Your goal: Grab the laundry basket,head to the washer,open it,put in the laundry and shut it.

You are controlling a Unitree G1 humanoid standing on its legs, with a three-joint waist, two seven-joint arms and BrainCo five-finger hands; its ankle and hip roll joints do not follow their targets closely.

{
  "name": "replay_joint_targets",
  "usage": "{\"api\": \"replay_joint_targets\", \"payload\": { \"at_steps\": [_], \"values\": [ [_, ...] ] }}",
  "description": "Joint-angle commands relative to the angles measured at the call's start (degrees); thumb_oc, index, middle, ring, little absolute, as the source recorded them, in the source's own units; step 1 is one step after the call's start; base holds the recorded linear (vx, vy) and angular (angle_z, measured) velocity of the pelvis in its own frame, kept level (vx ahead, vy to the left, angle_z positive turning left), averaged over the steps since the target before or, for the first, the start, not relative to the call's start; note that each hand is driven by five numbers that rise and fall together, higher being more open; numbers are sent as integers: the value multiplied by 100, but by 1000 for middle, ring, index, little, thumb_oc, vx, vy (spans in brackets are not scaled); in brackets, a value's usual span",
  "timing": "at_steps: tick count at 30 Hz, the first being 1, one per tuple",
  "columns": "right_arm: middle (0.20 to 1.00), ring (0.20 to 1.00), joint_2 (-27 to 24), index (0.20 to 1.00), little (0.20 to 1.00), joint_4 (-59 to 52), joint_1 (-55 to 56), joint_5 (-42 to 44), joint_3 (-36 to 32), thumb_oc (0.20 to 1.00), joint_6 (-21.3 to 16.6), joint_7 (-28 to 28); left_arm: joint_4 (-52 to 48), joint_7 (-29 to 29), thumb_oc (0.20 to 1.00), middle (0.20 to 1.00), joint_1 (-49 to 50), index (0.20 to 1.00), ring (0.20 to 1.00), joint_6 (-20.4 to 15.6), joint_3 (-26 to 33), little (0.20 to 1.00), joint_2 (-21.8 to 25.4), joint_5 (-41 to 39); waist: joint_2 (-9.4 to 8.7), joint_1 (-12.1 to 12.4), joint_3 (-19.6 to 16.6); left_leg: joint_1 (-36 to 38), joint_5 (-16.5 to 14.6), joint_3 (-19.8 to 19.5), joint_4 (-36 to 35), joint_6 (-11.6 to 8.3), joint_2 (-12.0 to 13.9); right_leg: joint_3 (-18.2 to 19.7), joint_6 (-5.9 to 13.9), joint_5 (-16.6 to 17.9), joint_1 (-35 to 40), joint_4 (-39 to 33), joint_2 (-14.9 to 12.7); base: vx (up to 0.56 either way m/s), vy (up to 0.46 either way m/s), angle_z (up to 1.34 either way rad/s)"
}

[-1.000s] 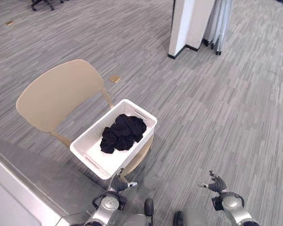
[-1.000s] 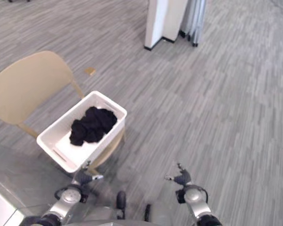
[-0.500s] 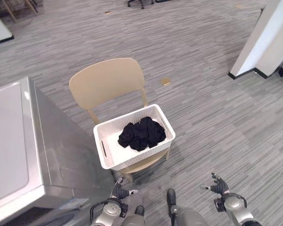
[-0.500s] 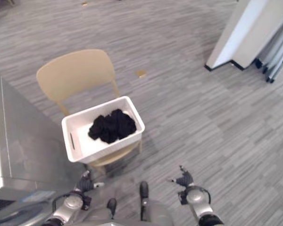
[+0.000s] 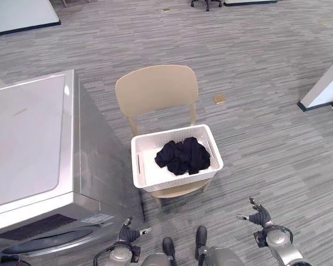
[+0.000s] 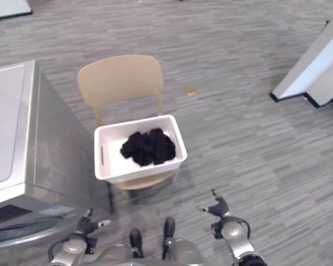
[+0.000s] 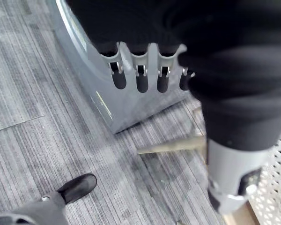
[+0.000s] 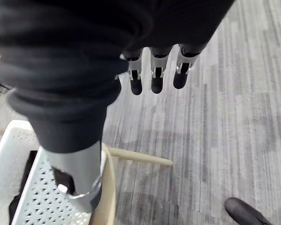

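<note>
The white perforated plastic laundry basket (image 5: 176, 166) sits on the seat of a tan moulded wooden chair (image 5: 157, 91), with a crumpled heap of black laundry (image 5: 183, 155) lying inside it toward the basket's right end. Just to the left of the chair stands the silver-grey metal washer (image 5: 33, 138), its flat top facing up and its front turned toward the robot. Neither robot hand touches anything yet: the left robot hand (image 5: 126, 235) hangs low near the washer's front corner, fingers straight and relaxed in its wrist view, and the right robot hand (image 5: 257, 217) hovers over the grey striped carpet floor (image 5: 266, 138) well to the right of the chair, fingers likewise loose and holding nothing. The step in hand appears to be turning and stepping into place before the grab, so the task is at its very start. To do it well, the robot should probably square up to the basket's long side, bring both hands up and forward together, and take the two short ends, where a slot handle (image 5: 139, 164) shows on the left wall. Lifting evenly would keep the laundry from sliding out, and the left arm needs care because the washer stands close beside that end of the basket.
</note>
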Motion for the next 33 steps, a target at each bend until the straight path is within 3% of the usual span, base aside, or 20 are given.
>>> {"api": "replay_joint_targets", "payload": {
  "at_steps": [1, 3, 6, 8, 11, 14, 20, 25, 33],
  "values": [
    [1000, 1000, -221, 1000, 1000, -366, -218, -390, -44, 1000, -244, -106, -155, 159, 1000, 1000, -96, 1000, 1000, -101, 101, 1000, 268, -174, -148, 151, -107, -143, -500, -330, 489, 24, -65, 492, 635, -814, 193, 865, -134, 74, -68, 50],
    [1000, 1000, -525, 1000, 1000, -769, -430, -664, 128, 1000, -299, -69, -266, 197, 1000, 1000, -54, 1000, 1000, -160, 99, 1000, 289, -194, -108, 142, 22, -126, -481, -680, 498, -23, -113, 1031, 523, -739, -134, 625, 6, 60, -111, 63],
    [1000, 1000, -740, 1000, 1000, -828, -701, -860, 353, 1000, -292, 10, -225, 139, 1000, 1000, -69, 1000, 1000, -186, 87, 1000, 335, -189, -179, 223, 88, -190, -475, -925, 569, -97, -203, 1188, 512, -627, -37, 33, -48, 10, -146, 68],
    [1000, 1000, -874, 1000, 1000, -710, -1160, -1002, 716, 1000, -304, 39, -185, 91, 1000, 1000, -107, 1000, 1000, -213, 60, 1000, 378, -244, -232, 438, 88, -409, -343, -1112, 550, -194, -192, 1026, 463, -560, 56, -248, -66, -49, -196, 92],
    [1000, 1000, -988, 1000, 1000, -678, -1557, -1027, 962, 1000, -295, 71, -273, 69, 1000, 1000, -164, 1000, 1000, -256, -13, 1000, 464, -322, -227, 577, 184, -706, -122, -1329, 466, -297, -199, 840, 413, -484, -74, -361, -62, -134, -174, 66],
    [1000, 1000, -1302, 1000, 1000, -364, -2415, -1310, 1456, 1000, -255, -2, -439, 7, 1000, 1000, -261, 1000, 1000, -307, -178, 1000, 570, -412, -120, 755, 301, -1099, 255, -1693, 145, -400, -165, 404, 339, -447, -367, -473, -75, -87, -118, 69],
    [1000, 1000, -1404, 1000, 1000, 881, -3623, -1471, 2019, 1000, -138, -335, -354, 137, 1000, 1000, -378, 1000, 1000, -462, -329, 1000, 670, -556, 59, 962, 435, -1404, 646, -1925, -214, -515, -119, 100, 311, -414, -638, -552, -92, -30, -31, 44],
    [1000, 1000, -1365, 1000, 1000, 2482, -4590, -1544, 2426, 1000, 41, -549, -123, 250, 1000, 1000, -539, 1000, 1000, -572, -420, 1000, 771, -770, 284, 1259, 675, -1744, 840, -2102, -278, -573, -169, -8, 276, -431, -1023, -399, -130, -8, 45, 27],
    [1000, 1000, -1183, 1000, 1000, 3896, -4988, -1446, 2504, 1000, 281, -529, -128, 259, 1000, 1000, -1097, 1000, 1000, -605, -735, 1000, 828, -940, 488, 1520, 894, -2087, 971, -2280, -302, -602, -287, -99, 268, -459, -1350, -288, -153, -2, 1, 17]
  ]
}}
